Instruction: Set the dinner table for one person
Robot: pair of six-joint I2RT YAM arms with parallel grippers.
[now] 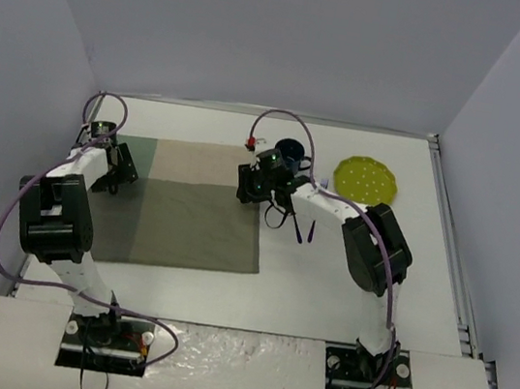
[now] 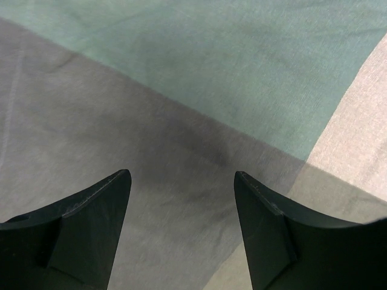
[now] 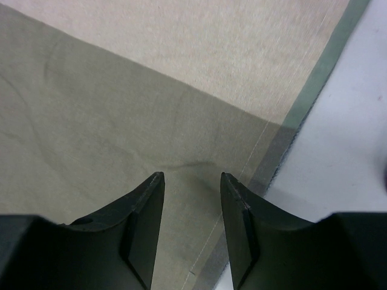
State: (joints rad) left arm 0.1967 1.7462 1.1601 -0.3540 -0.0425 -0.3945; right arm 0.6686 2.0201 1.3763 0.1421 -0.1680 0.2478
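Observation:
The white dinner table (image 1: 324,292) carries a grey-green patchwork placemat (image 1: 189,208) lying flat left of centre. My left gripper (image 1: 112,170) is at the mat's left edge. In the left wrist view it (image 2: 181,175) is open and empty, close above the cloth (image 2: 181,90). My right gripper (image 1: 253,187) is at the mat's upper right edge. In the right wrist view it (image 3: 192,175) is open with a narrower gap and holds nothing. It hovers over the cloth (image 3: 151,90) beside the bare table (image 3: 344,139). A small wrinkle lies ahead of its tips.
A dark blue cup (image 1: 291,150) stands behind the right gripper. A yellow-green plate (image 1: 367,179) lies at the back right. Purple cutlery (image 1: 311,232) lies on the table just right of the mat. A small red part (image 1: 250,141) sits at the cable on my right gripper.

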